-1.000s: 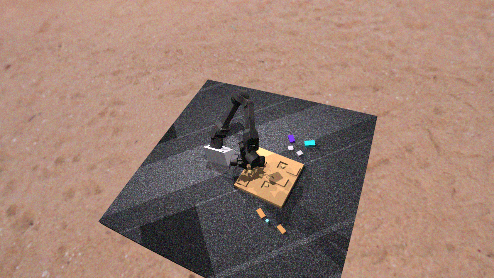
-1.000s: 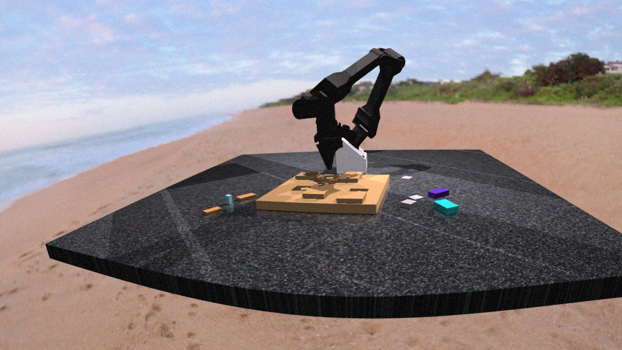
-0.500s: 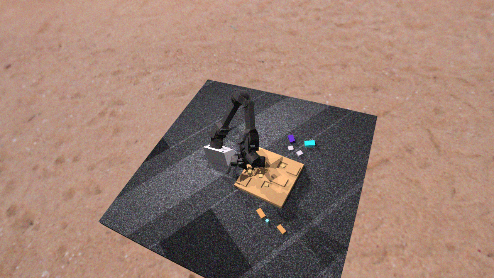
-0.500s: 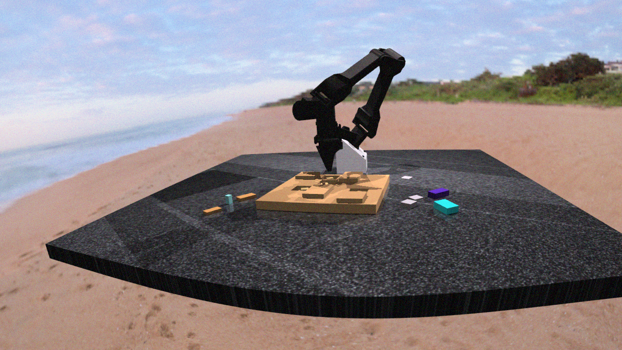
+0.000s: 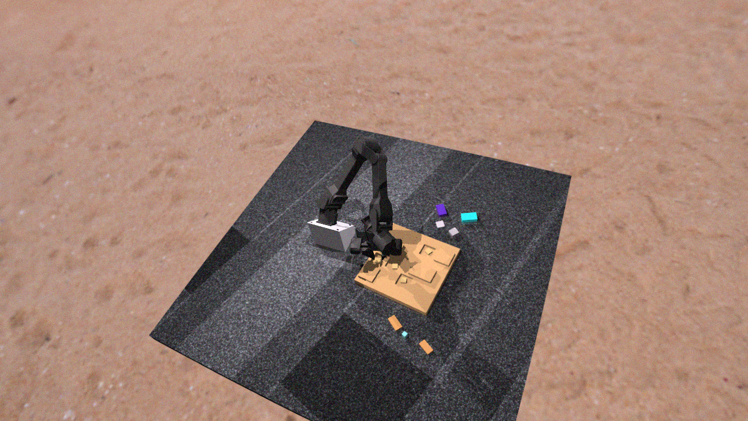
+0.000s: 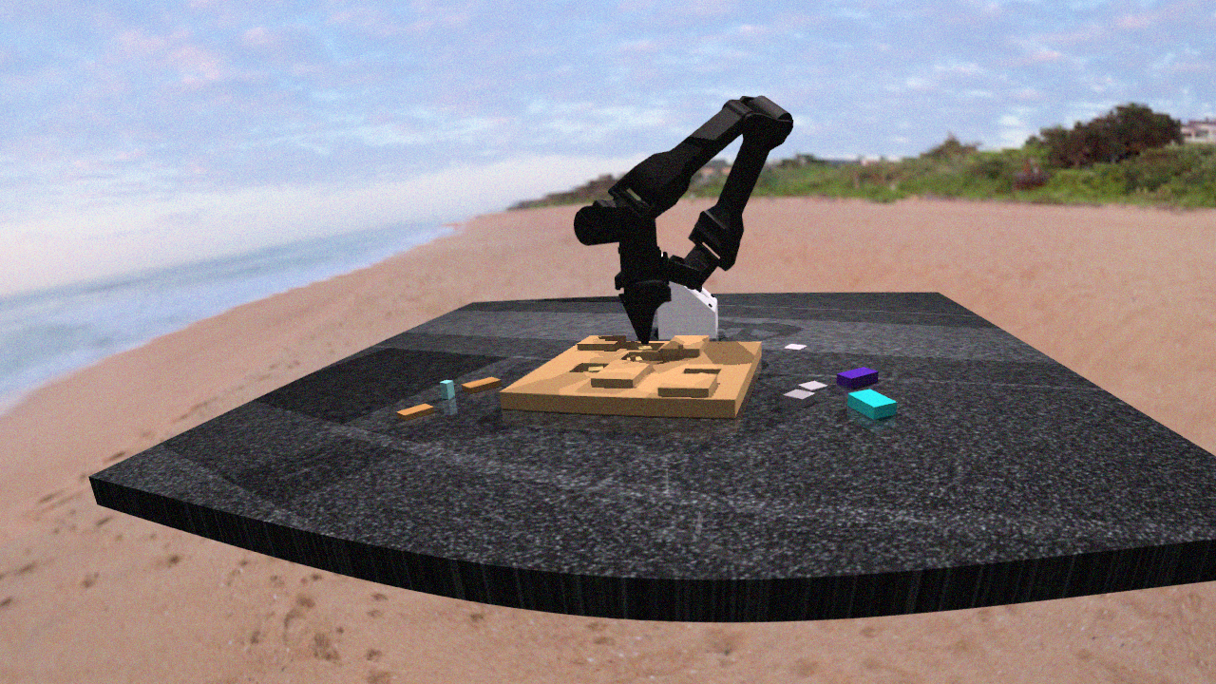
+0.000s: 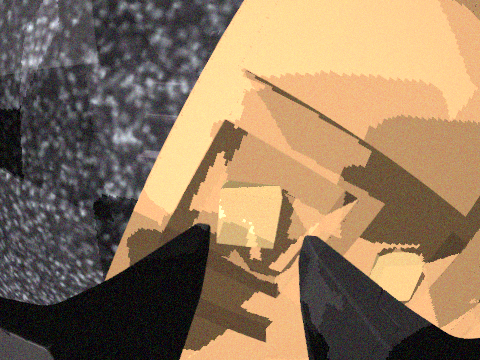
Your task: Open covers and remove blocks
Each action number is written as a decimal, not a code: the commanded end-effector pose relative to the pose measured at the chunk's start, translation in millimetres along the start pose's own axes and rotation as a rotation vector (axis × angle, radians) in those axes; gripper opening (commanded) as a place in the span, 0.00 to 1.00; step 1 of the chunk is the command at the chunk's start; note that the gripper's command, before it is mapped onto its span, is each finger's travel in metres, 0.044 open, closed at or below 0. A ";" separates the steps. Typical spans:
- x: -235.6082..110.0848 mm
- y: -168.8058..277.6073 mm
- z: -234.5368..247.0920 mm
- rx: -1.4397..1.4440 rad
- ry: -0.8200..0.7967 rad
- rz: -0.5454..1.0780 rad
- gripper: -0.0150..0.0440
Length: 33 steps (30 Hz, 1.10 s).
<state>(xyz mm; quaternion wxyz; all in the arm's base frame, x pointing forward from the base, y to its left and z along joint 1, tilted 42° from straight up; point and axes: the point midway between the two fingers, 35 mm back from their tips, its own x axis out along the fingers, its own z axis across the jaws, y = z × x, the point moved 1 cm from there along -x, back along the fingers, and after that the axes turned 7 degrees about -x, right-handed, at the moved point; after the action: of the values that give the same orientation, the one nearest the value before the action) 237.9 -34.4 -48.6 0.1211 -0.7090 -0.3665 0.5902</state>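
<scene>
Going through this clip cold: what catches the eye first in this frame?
The black arm folded steeply down, its gripper poised partly open and holding nothing over the near-base corner of the tan puzzle board. In the wrist view a pale block sits in its well just ahead of the fingertips. Next come the bright pieces on the dark table beside the board: a cyan block and a purple block.
</scene>
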 end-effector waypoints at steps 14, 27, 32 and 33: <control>9.1 -2.1 1.8 0.010 0.000 -0.007 0.50; 14.3 -0.9 0.4 0.001 -0.001 -0.002 0.46; 14.3 -0.9 0.4 0.001 -0.001 -0.002 0.41; 14.3 -0.9 0.4 0.001 -0.001 -0.002 0.40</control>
<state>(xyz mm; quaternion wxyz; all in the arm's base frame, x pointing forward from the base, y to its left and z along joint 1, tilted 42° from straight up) 237.5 -24.3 -59.0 0.1221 -0.7083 -0.3671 0.5905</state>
